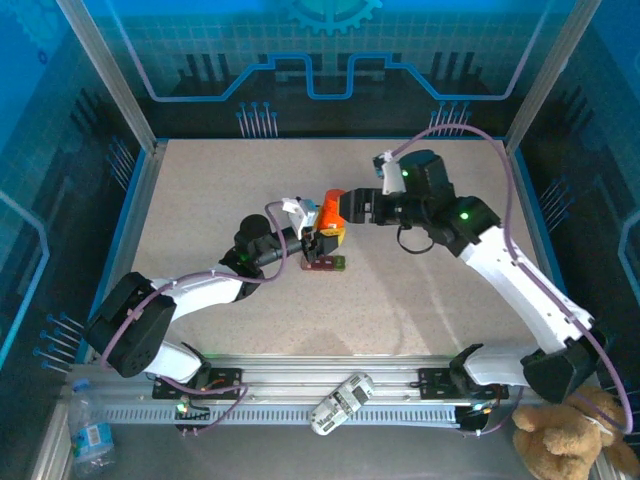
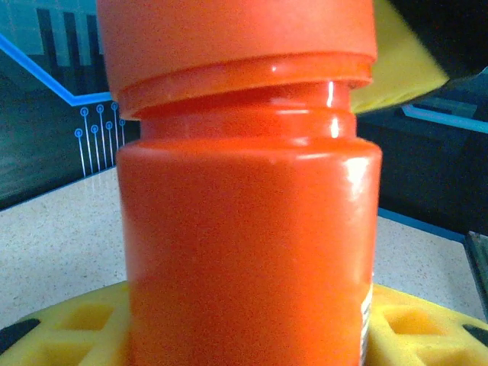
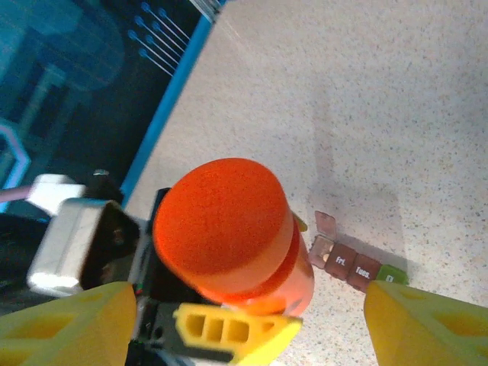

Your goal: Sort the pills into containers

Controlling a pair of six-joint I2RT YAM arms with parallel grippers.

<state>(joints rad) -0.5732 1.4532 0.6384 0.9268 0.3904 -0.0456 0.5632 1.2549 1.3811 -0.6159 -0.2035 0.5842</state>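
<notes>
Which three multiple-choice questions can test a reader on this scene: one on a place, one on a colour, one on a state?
1. Where is the pill organizer strip?
A. on the table, near the orange bottle
B. on top of the bottle
C. against the back wall

2. What colour is the strip's end compartment?
A. blue
B. green
C. white

3. How does the right gripper stand at the bottle's cap?
A. shut on the cap
B. shut on the strip
C. open, with a finger on either side of the cap

Answers:
1 A: the top view shows it flat on the table beside the bottle.
2 B: the right wrist view shows a green end after dark red compartments.
3 C: its yellow fingers stand wide, clear of the cap.
</notes>
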